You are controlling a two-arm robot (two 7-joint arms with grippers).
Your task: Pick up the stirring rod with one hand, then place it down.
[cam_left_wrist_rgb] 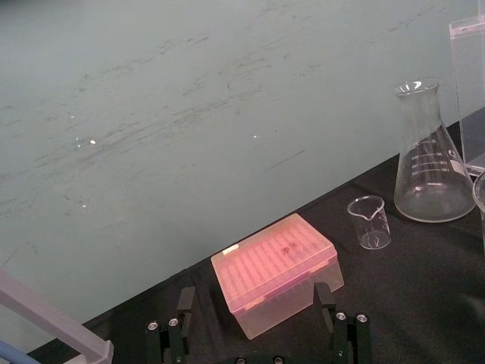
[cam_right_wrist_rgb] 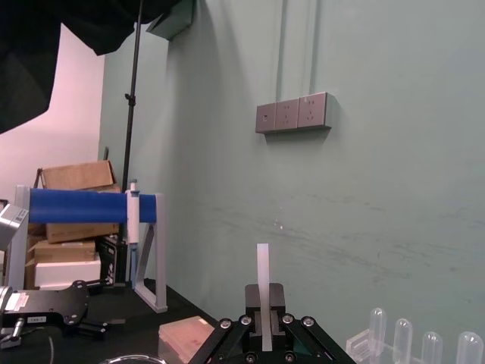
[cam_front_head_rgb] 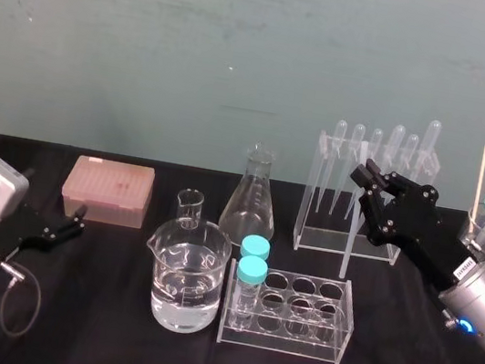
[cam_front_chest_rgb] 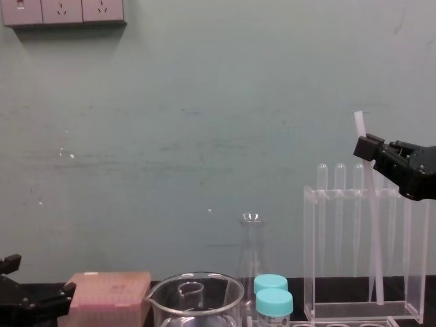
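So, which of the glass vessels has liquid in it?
The large beaker at the front; the small beaker and conical flask behind it are empty.

We find the table [cam_front_head_rgb: 91, 324] covered in black. Standing directly on it, from the robot's left:
- a pink lidded box [cam_front_head_rgb: 107, 190];
- a small empty beaker [cam_front_head_rgb: 189, 208], just behind a large beaker [cam_front_head_rgb: 188, 270] part-filled with clear liquid;
- a conical flask [cam_front_head_rgb: 252, 200];
- a clear tube rack [cam_front_head_rgb: 328, 341] holding two blue-capped tubes [cam_front_head_rgb: 252, 271] at its left end;
- a tall clear pipette stand [cam_front_head_rgb: 323, 209] behind that rack.
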